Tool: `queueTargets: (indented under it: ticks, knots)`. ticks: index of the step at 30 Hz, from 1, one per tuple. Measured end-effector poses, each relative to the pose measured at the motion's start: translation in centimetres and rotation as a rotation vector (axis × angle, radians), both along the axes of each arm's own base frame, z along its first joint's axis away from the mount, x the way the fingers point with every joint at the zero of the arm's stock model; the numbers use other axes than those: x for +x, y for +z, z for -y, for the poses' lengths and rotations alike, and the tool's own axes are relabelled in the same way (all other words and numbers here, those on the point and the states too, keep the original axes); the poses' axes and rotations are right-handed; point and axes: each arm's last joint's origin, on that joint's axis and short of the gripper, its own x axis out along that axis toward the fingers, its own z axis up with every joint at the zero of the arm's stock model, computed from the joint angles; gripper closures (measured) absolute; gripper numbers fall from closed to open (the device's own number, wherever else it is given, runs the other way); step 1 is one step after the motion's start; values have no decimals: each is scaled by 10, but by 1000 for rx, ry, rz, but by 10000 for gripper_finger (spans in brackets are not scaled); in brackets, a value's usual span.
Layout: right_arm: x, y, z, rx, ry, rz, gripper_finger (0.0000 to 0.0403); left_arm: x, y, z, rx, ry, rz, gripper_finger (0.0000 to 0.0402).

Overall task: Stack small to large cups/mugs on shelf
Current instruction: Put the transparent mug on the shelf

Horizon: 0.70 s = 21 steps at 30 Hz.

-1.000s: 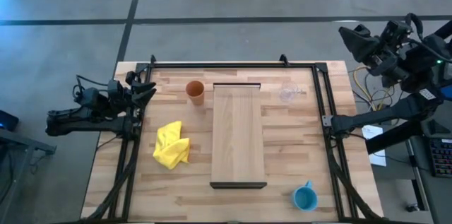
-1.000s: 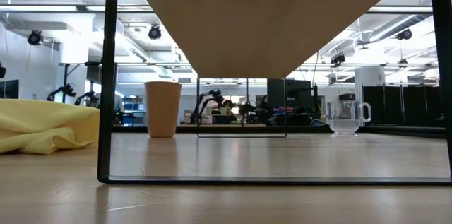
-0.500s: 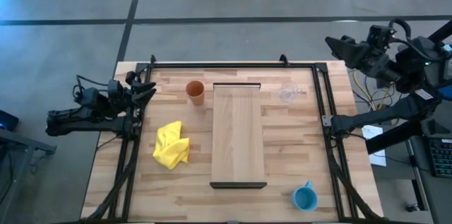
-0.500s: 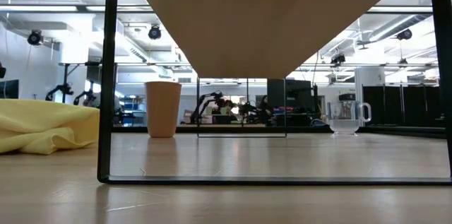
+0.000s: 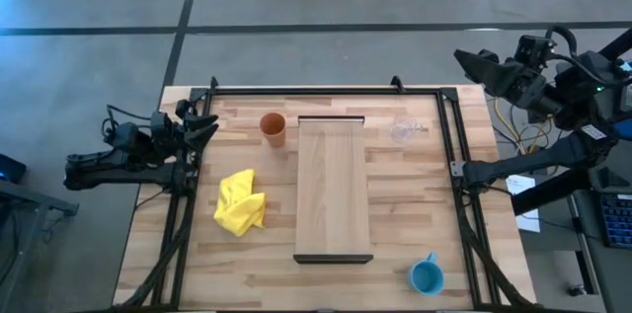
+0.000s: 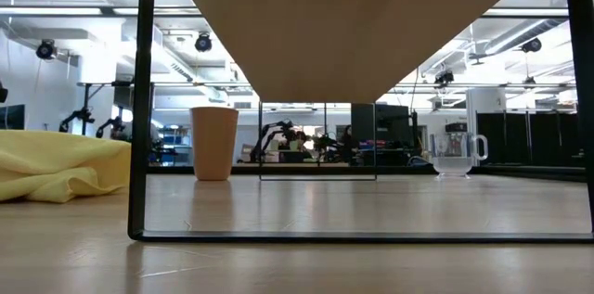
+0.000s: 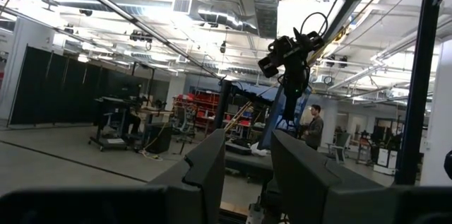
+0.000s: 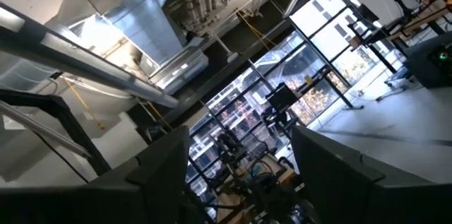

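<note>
I saw the shelf (image 5: 334, 190) standing in the middle of the table (image 5: 405, 214), a long narrow board of pale wood on thin black legs, with a dark edge at its far end. Nothing stood on it. The orange-brown cup (image 5: 274, 127) stood upright just beside the shelf's far left corner, plain and handleless. The glass mug (image 5: 403, 130) sat off the far right corner, clear, its handle visible from table height (image 6: 456, 154). The light-blue mug (image 5: 426, 275) was at the near right, close to the table's front edge, apart from the shelf. A crumpled yellow cloth (image 5: 240, 204) lay left of the shelf.

The table was slatted pale wood inside a black frame, on a grey floor. Beyond it I saw a bright hall with ceiling ducts, and a person (image 7: 311, 128) far off.

My left gripper (image 5: 202, 123) waited at the table's left edge, fingers a narrow way apart, empty. My right gripper (image 5: 472, 61) hung above the far right corner, fingers spread wide, empty.
</note>
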Motion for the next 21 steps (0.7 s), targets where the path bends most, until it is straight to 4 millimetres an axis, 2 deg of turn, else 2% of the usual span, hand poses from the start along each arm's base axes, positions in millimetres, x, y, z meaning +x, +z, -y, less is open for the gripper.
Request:
queueTargets:
  ticks: [8, 13, 17, 21]
  knots:
    - [2, 3, 2, 19, -60, 35, 159, 0, 0, 0, 0, 0, 0, 300]
    - [4, -1, 1, -33, -69, -28, 160, 0, 0, 0, 0, 0, 5, 300]
    - [7, -9, 0, 62, 6, -87, 160, 1, 0, 0, -1, 0, -7, 300]
    - [13, -13, -2, 41, 76, -128, 164, 3, -1, 0, -1, 0, -18, 300]
